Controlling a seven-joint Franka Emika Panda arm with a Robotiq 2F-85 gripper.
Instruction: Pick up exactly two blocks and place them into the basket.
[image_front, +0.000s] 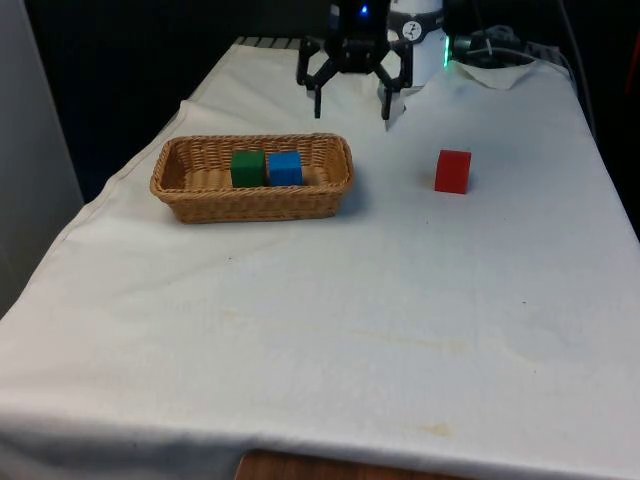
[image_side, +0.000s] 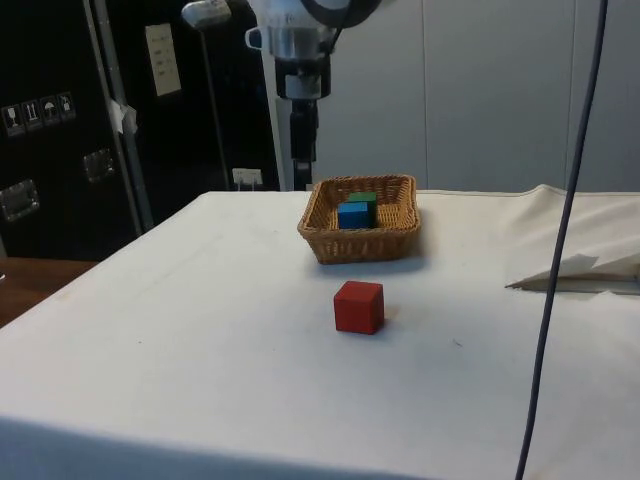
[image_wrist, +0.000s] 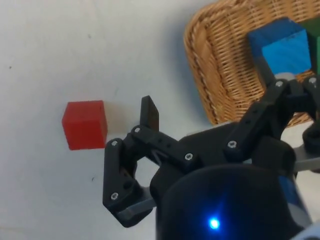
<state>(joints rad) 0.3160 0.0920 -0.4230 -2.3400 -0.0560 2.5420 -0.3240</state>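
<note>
1. Two blocks already sit in the basket (image_front: 200, 205): the green block (image_front: 247, 168) and the blue block (image_front: 285, 167), side by side and touching. By the count, the job looks finished.
2. The red block (image_front: 453, 171) rests on the counter (image_front: 350, 320), well apart from the basket, and should stay there.
3. The claw (image_front: 352, 102) hangs above the counter by the basket's right front corner, fingers spread, holding nothing.
4. The basket is oblong, its long axis running across the front view from left to right, open side up.
</note>
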